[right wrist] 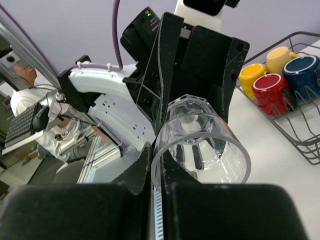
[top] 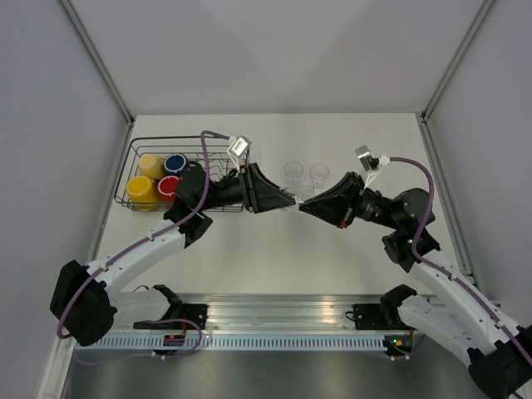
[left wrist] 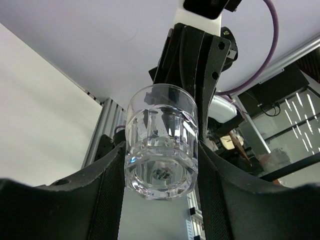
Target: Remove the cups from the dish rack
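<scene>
Clear tumbler (left wrist: 160,145) sits clamped in the left gripper (left wrist: 160,175), the right gripper (right wrist: 157,166) seemingly pinching its rim.

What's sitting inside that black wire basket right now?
The dish rack holds, at its left end, a pale yellow mug, blue mug, bright yellow mug and red mug. Its right end lies under the left arm, so anything there is hidden.

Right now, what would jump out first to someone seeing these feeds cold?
A clear tumbler hangs mid-air at centre, clamped in the left end effector with the right end effector pinching its rim. Four coloured mugs sit in the dish rack at far left; two more tumblers stand behind the handoff.
</scene>
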`<state>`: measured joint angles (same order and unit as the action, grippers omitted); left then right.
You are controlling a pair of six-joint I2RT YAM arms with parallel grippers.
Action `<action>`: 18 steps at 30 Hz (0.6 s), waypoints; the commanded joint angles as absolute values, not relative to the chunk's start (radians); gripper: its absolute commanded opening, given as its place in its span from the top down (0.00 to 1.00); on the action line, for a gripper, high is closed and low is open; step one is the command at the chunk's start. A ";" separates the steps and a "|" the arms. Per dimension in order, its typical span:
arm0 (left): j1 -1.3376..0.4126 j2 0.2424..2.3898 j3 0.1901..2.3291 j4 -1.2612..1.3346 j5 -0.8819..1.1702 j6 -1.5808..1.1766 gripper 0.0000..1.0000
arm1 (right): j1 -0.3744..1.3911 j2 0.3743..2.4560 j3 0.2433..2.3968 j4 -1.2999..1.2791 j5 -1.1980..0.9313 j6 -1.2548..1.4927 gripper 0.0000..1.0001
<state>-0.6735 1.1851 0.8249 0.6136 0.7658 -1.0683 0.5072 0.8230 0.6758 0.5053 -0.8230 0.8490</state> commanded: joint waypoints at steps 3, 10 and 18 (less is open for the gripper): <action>-0.683 1.170 0.844 0.655 0.759 -1.065 0.64 | 0.514 0.802 0.718 0.444 -0.812 0.729 1.00; -0.681 1.040 0.945 0.032 0.387 -0.772 0.00 | 0.512 0.764 0.799 0.102 -0.677 0.513 1.00; -0.681 0.911 1.045 -0.484 -0.210 -0.566 0.00 | 0.512 0.850 0.963 -0.377 -0.238 0.269 0.99</action>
